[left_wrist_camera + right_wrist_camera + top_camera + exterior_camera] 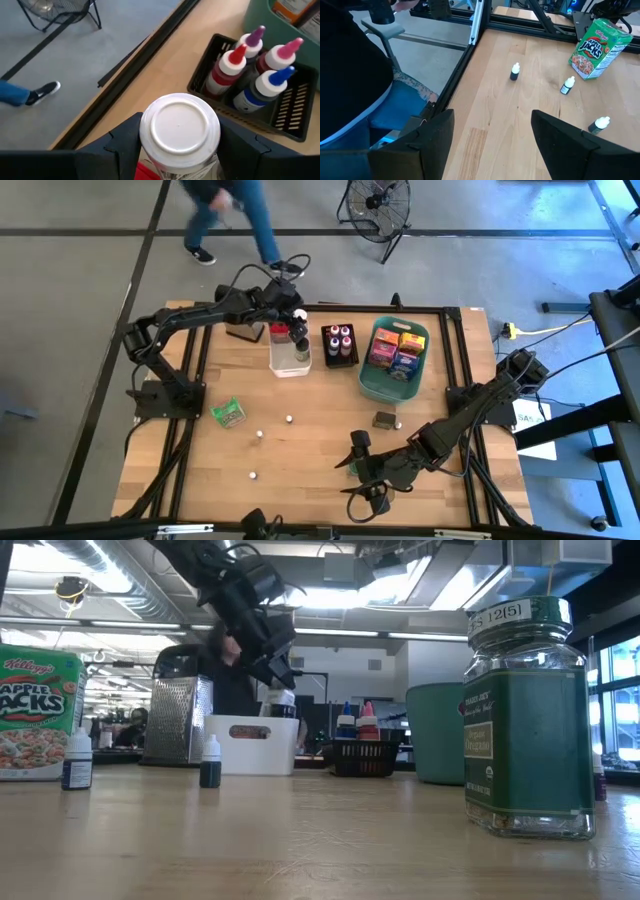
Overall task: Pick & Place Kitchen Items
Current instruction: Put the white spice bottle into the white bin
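The left gripper (179, 150), clamped on a white-capped jar (179, 129) above the white bin (289, 362), holds what is probably rigid, slippery glass, best gripped below the cap; the right gripper (492, 137) gapes empty.

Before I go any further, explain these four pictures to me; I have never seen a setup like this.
Two dark robot arms work at a wooden table. One camera looks straight down, one sits at table-top height, and one rides on each wrist.

The left gripper is over the white bin, shut on a white-capped jar. The right gripper hangs open and empty near the table's front edge.

Beside the bin stand a black tray of squeeze bottles and a teal basket of boxes. Loose on the wood: a green cereal box, small dropper bottles and a green spice jar. A person walks past behind.
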Controlling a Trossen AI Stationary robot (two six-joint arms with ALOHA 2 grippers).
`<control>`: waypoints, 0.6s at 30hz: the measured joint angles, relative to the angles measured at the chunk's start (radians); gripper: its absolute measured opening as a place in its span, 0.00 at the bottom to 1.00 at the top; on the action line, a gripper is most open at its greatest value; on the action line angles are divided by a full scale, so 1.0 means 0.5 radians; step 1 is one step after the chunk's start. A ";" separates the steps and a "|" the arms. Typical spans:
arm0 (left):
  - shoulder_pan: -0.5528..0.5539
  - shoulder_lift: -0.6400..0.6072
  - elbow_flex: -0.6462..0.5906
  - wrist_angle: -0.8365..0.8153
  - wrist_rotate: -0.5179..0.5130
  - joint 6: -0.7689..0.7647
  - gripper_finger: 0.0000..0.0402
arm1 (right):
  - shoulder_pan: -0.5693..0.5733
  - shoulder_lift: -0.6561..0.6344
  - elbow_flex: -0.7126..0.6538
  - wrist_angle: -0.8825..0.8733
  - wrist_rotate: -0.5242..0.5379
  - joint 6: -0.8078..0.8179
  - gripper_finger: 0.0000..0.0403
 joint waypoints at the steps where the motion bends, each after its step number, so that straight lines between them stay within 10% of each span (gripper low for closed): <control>1: 0.001 0.000 0.000 0.001 0.000 -0.021 0.52 | 0.000 0.000 0.000 0.000 0.000 0.000 0.67; 18: -0.014 0.088 0.004 0.082 -0.029 -0.024 0.52 | 0.000 0.000 0.000 0.001 0.000 0.000 0.67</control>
